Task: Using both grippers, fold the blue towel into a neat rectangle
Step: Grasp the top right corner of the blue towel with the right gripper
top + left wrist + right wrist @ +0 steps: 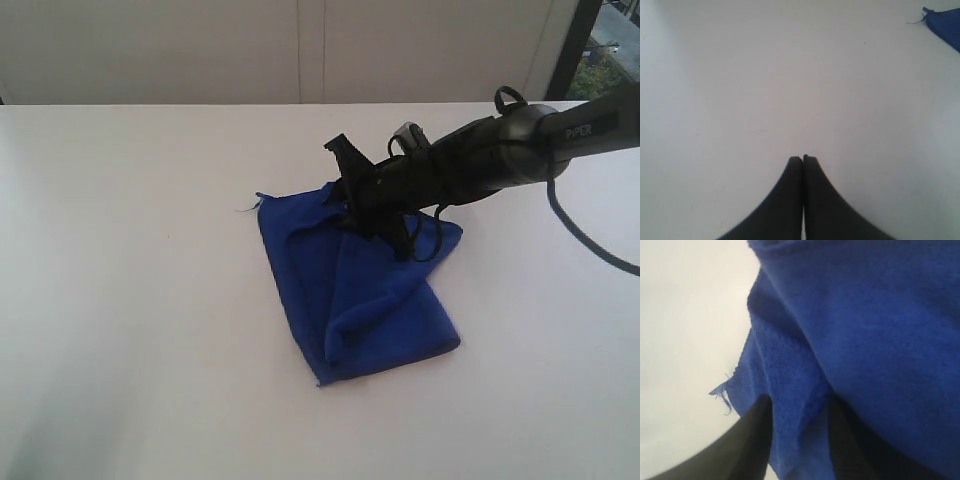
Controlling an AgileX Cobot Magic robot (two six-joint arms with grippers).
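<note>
The blue towel lies folded over itself on the white table, roughly rectangular, with a rumpled upper part and a loose thread at its far left corner. My right gripper reaches in from the right and sits low on the towel's upper edge. In the right wrist view the right gripper is open, its fingers apart, with a fold of the blue towel lying loose between them. My left gripper is shut and empty over bare table, with only the blue towel's corner far off. It is out of the exterior view.
The white table's far edge meets a pale wall. The right arm's black cable loops over the table at the right. A dark window frame stands at the back right.
</note>
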